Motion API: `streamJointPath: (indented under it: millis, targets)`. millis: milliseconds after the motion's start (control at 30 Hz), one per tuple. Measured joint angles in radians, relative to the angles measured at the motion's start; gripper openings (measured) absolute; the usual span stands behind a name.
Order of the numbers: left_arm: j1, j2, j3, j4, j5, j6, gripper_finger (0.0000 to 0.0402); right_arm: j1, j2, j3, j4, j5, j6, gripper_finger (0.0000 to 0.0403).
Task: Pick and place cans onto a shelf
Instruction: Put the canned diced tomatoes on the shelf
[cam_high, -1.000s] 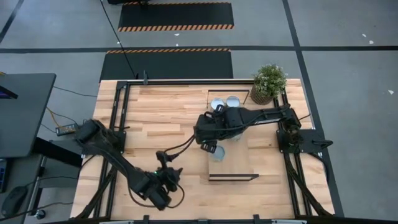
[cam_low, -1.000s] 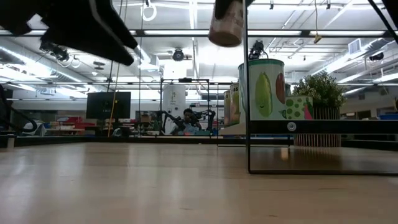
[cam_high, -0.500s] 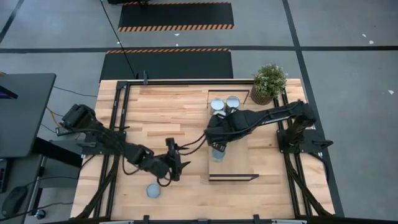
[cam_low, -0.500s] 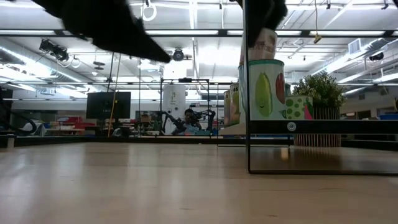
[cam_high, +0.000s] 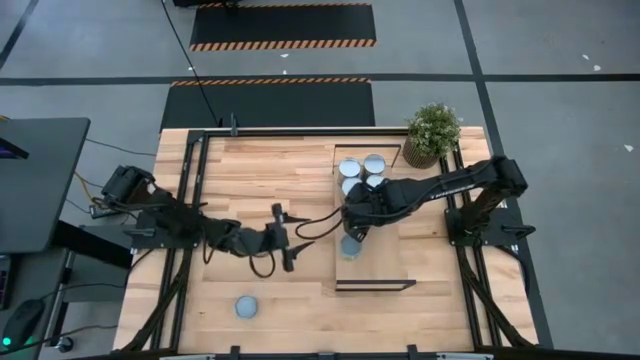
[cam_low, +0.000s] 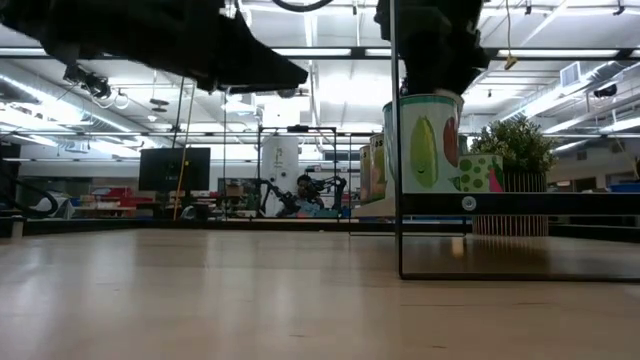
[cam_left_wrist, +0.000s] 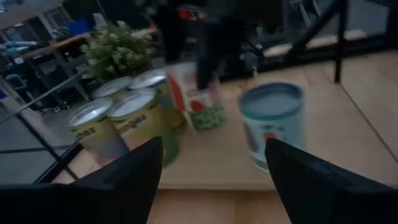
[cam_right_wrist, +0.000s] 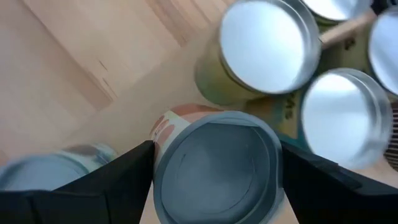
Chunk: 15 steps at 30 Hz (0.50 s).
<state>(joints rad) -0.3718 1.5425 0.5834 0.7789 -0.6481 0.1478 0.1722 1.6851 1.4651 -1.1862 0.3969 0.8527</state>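
My right gripper (cam_high: 357, 217) is over the shelf (cam_high: 386, 256), shut on a can (cam_right_wrist: 217, 177) with a grey top and a red-and-pea label. This held can (cam_left_wrist: 200, 94) stands next to four cans (cam_high: 362, 167) grouped at the shelf's far end. Another can (cam_high: 350, 246) stands alone on its base nearer the shelf's middle. A lone can (cam_high: 246, 306) stands on the table near the front edge. My left gripper (cam_high: 287, 247) hovers left of the shelf, open and empty, pointing level at it. My right gripper pinches the can's upper side wall (cam_right_wrist: 161, 142) between its two fingers (cam_right_wrist: 118, 183), one on each side, just under the top rim. The fingers come from above, slanting down. The can stays upright. I cannot tell whether its base touches the shelf board.
A potted plant (cam_high: 432, 131) stands at the table's far right corner, beside the shelf's far end. The shelf's thin dark frame post (cam_low: 397, 200) rises at its near end. Bare tabletop (cam_high: 250, 180) stretches left of the shelf.
My left gripper has swung from the table's near edge toward the shelf and tipped from pointing down to level, leaving the lone can standing on the table. My right gripper has sunk with its can, still upright, down beside the cans on the shelf.
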Motion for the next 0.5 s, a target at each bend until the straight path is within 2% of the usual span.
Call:
streamJointPath:
  millis: [200, 333, 500]
  targets:
    - [0.067, 0.000, -0.081, 0.171, 0.016, -0.023, 0.0288, -0.027, 0.028, 0.001, 0.096, -0.023, -0.016, 0.0321]
    - [0.106, 0.000, -0.086, 0.154, 0.016, -0.101, 0.0288, -0.042, 0.059, 0.001, 0.112, -0.059, -0.015, 0.0321]
    - [0.155, 0.000, -0.078, 0.143, 0.016, -0.110, 0.0288, -0.056, 0.098, 0.001, 0.095, -0.077, 0.013, 0.0321]
